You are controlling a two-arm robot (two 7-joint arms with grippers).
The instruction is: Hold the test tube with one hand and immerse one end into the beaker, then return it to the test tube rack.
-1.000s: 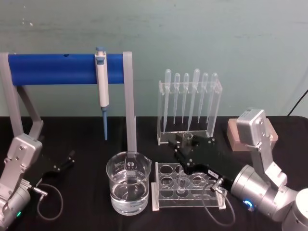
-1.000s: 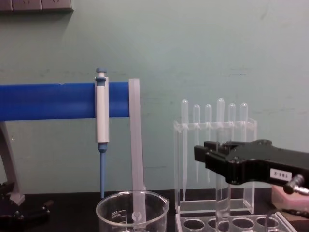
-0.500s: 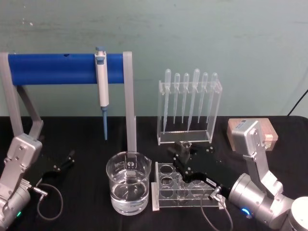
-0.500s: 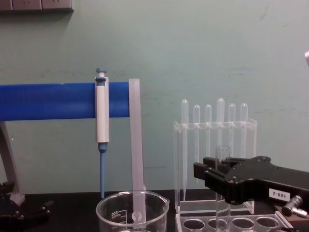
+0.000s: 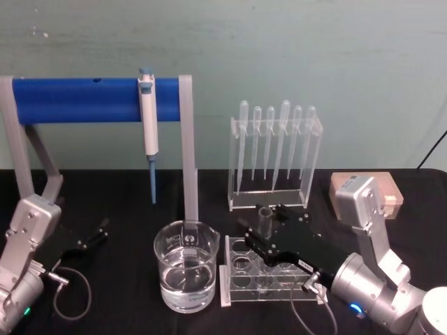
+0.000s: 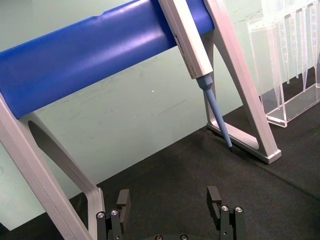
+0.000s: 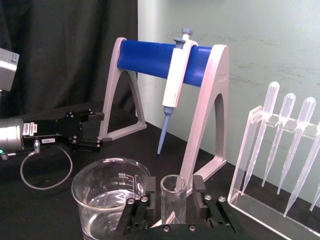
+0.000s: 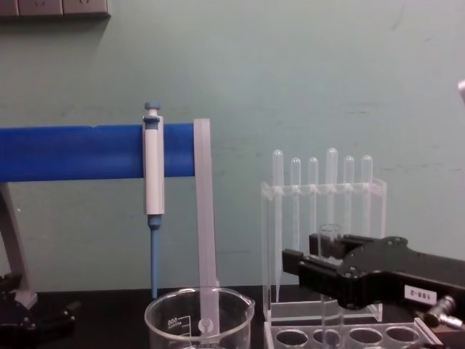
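Tube (image 5: 265, 218) stands upright between the right gripper's (image 5: 260, 237) opening fingers, its round end down in the rack (image 5: 271, 279). Beaker (image 5: 186, 264) sits just left of that gripper. Left gripper (image 6: 170, 210) rests parked, fingers spread.

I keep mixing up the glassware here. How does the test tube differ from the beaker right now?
The test tube is narrow and straight-walled; the beaker is far wider, with a spout and printed marks. The test tube stands in the rack between the right gripper's opening fingers; the beaker stands on the table, holding clear liquid. Both are clear glass, upright, open at the top.
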